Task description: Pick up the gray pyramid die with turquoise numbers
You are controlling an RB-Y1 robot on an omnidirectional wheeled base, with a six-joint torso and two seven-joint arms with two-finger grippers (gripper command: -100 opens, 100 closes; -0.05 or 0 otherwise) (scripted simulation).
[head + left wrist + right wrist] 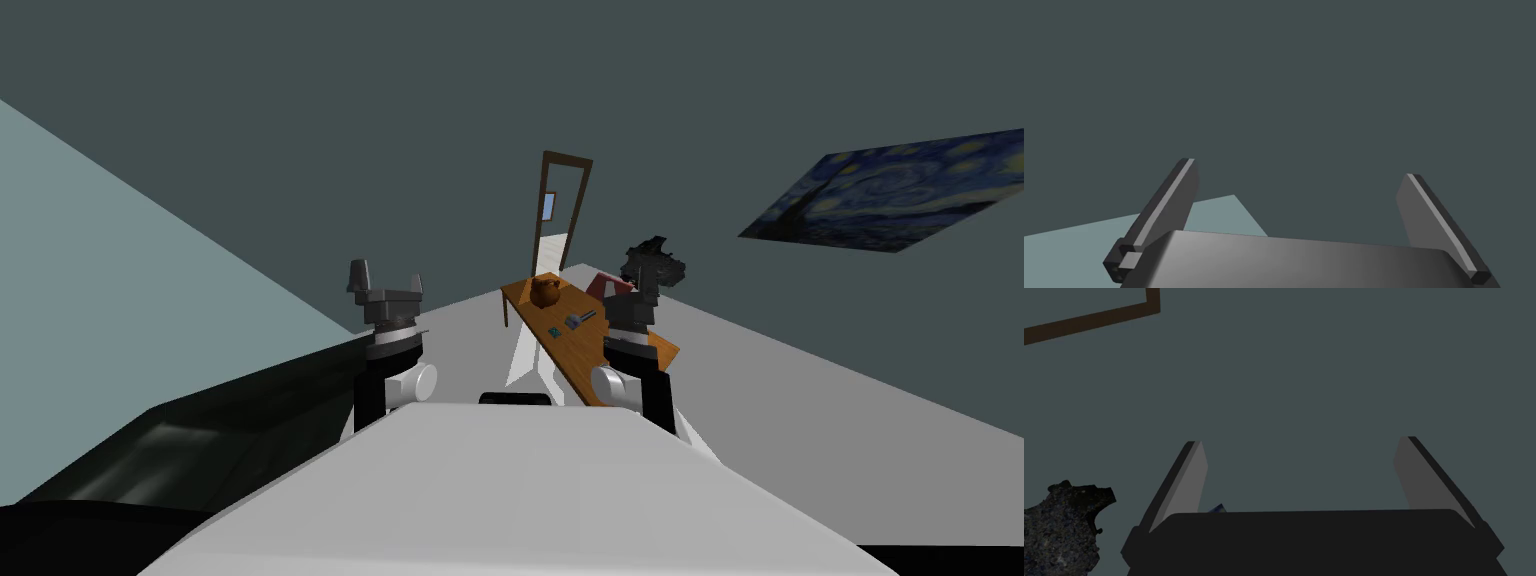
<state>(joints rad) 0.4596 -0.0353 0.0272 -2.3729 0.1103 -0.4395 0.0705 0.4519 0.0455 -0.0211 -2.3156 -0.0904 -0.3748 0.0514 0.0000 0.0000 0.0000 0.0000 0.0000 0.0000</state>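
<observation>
Looking for the die (553, 331): likely the small turquoise-flecked speck about midway along the bench (575, 362), just left of a gray piece (578, 320) and nearer than the brown pot (545, 291) at the far end. Holding left jaws and right jaws spread wide, empty, aimed high at the wall. Judging the right arm nearer, raised by the bench's right side, with the die down and left of it. Too small to read any facing; probably calls for tilting down first.
</observation>
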